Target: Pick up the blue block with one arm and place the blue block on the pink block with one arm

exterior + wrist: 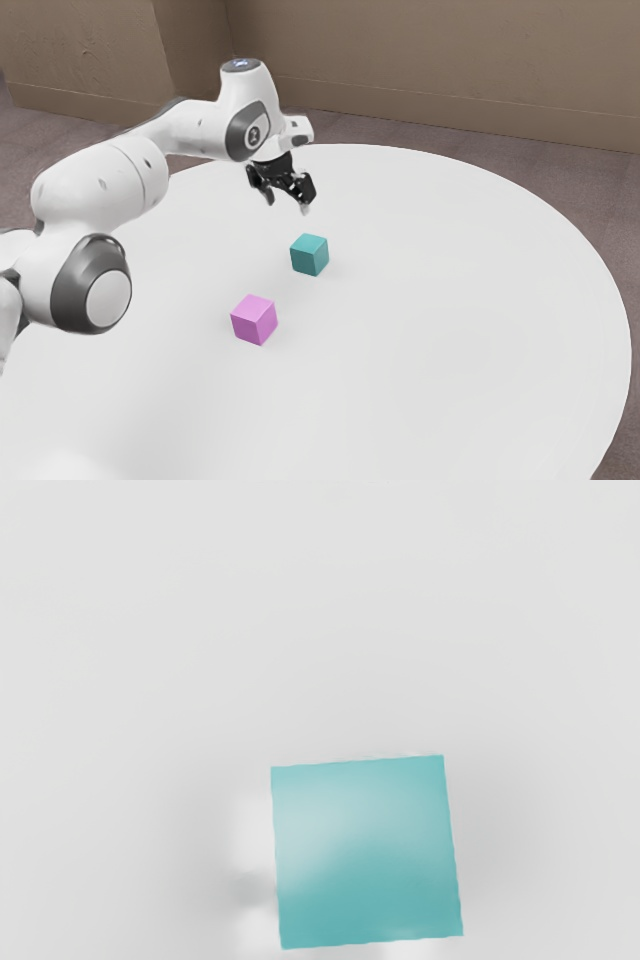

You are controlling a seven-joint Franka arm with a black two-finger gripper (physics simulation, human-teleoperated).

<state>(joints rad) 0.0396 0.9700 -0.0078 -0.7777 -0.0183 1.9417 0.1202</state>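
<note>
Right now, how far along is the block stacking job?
Nothing is done yet: the blue block sits on the table, apart from the pink block. In hand: the gripper hovers open above the blue block, holding nothing. Left: descend, grasp, lift, and place it on the pink block.

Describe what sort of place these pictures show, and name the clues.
Likely a simulated robot test room: a white robot arm at a round white table holding a blue block and pink block, with bare beige walls.
</note>
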